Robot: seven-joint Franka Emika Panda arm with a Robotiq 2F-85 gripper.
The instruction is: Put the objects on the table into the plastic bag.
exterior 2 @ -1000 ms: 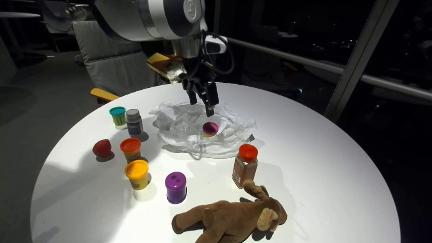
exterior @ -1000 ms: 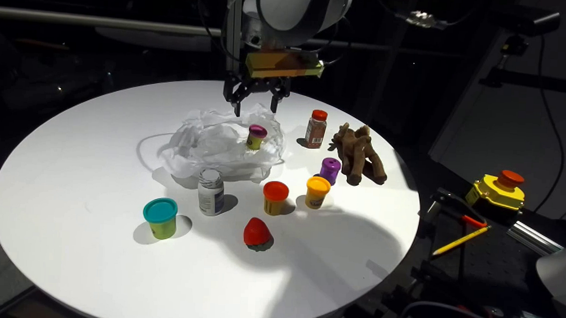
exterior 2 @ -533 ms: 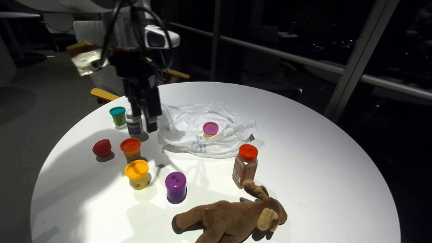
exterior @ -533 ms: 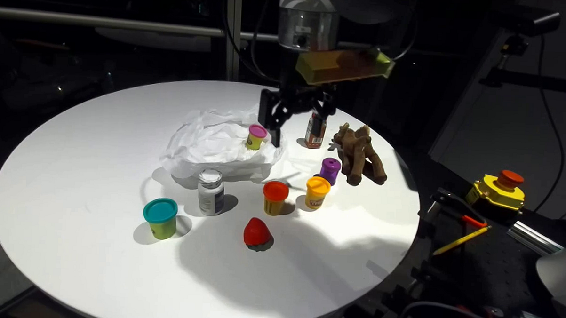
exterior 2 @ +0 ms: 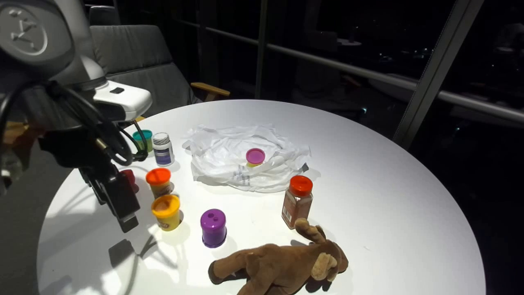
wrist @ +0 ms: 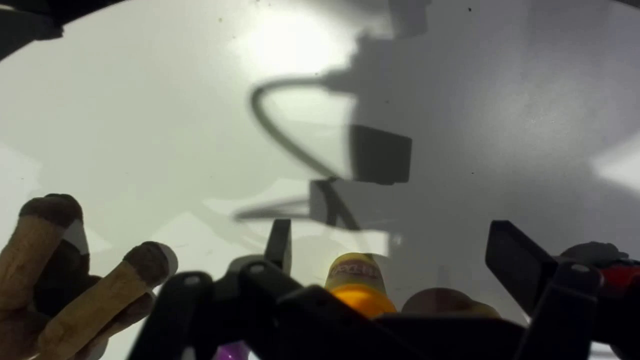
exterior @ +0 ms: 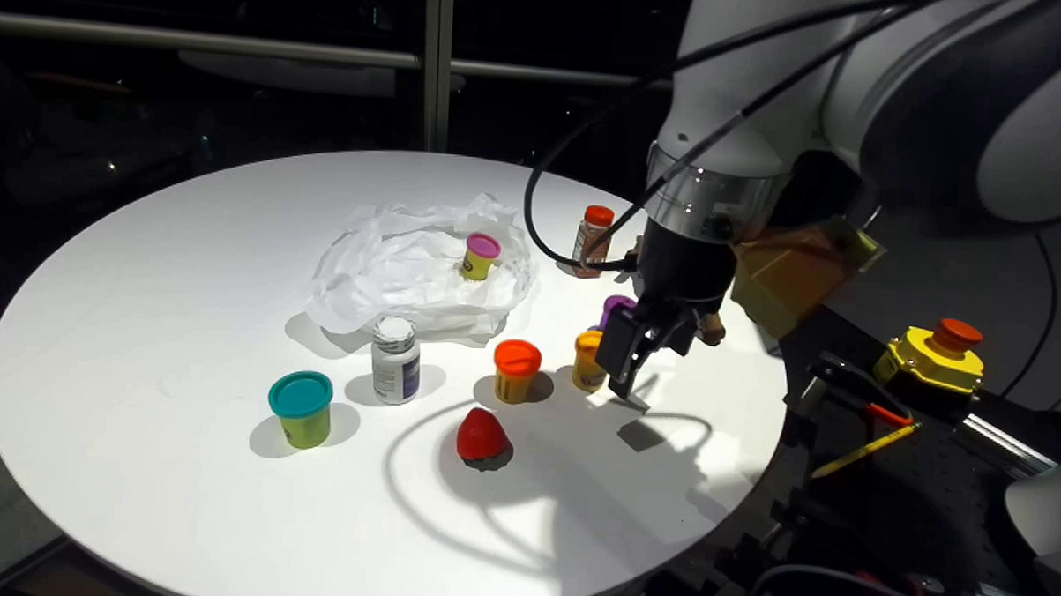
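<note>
While the end effector [wrist: 391, 239] hangs above the bench [exterior: 171, 488] near the orange-lidded tub [exterior 2: 167, 212], its fingers stand wide apart. That tub is upright, long axis vertical, lid on top. In an exterior view the brown plush toy [exterior 2: 282, 264] stretches sideways, head to the right. The pink-lidded tub [exterior: 479, 259] sits in the plastic bag [exterior: 381, 280], slightly tilted, lid up.

The bag [exterior 2: 227, 157] is super thin, crinkly plastic, and the worktop [exterior 2: 376, 184] looks smooth with a faint sheen. Purple pot [exterior 2: 213, 230] is shiny plastic, plush toy [exterior 2: 282, 264] is matt and fabric-y, and the far chair [exterior 2: 143, 78] has a wooden-looking armrest [exterior 2: 211, 88].
</note>
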